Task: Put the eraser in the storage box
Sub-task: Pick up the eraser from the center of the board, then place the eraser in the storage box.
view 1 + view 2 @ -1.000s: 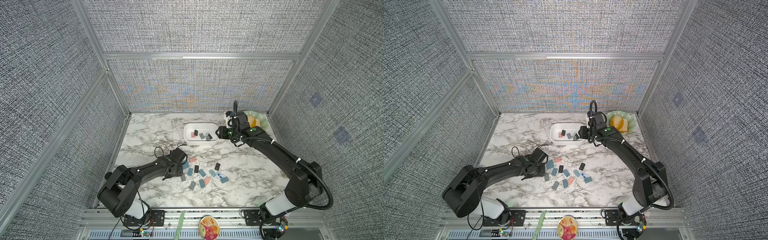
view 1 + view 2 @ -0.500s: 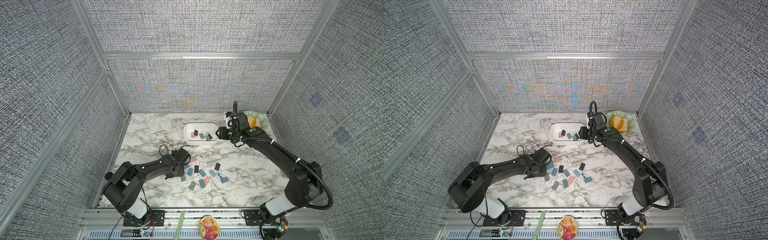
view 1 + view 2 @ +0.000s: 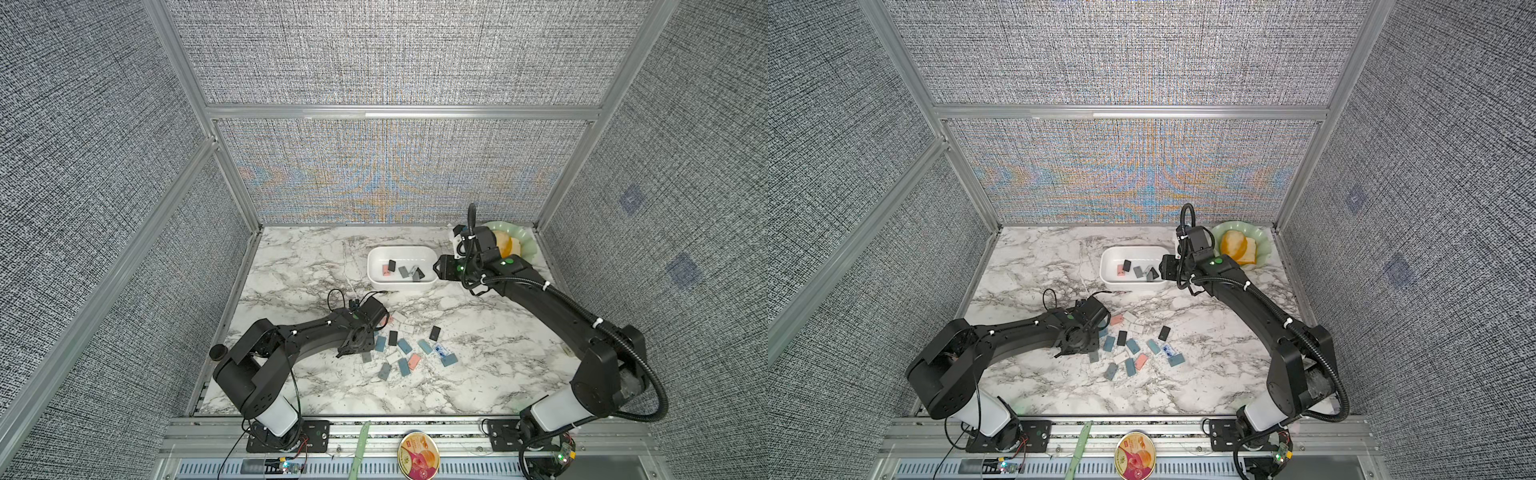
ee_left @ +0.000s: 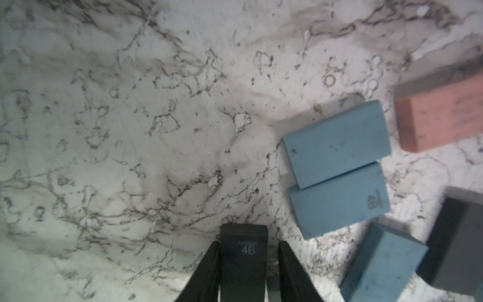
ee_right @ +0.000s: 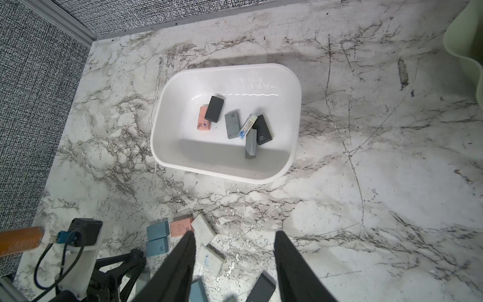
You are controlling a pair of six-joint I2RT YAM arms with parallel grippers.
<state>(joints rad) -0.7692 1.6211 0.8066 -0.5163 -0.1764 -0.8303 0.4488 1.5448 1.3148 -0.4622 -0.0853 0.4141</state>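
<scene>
A black eraser (image 4: 244,235) marked 4B lies flat on the marble between the fingers of my left gripper (image 4: 247,244). One finger touches its side and a thin strip of marble shows at the other, so the jaws are open around it. In both top views the left gripper (image 3: 347,354) points down at the left edge of the loose erasers (image 3: 409,351) and hides this one. The white storage box (image 3: 401,248) (image 5: 224,68) holds several erasers. My right gripper (image 5: 234,235) hangs open and empty beside the box's right end (image 3: 1165,266).
Two blue erasers (image 4: 337,143) and a pink one (image 4: 439,117) lie close to the left gripper. A pale green scalloped dish (image 3: 524,245) with orange food stands at the back right. A small black disc (image 3: 217,352) sits at the table's left edge.
The left gripper has shifted a little toward the eraser pile and its jaws have narrowed around the black eraser. The right arm has not moved.
</scene>
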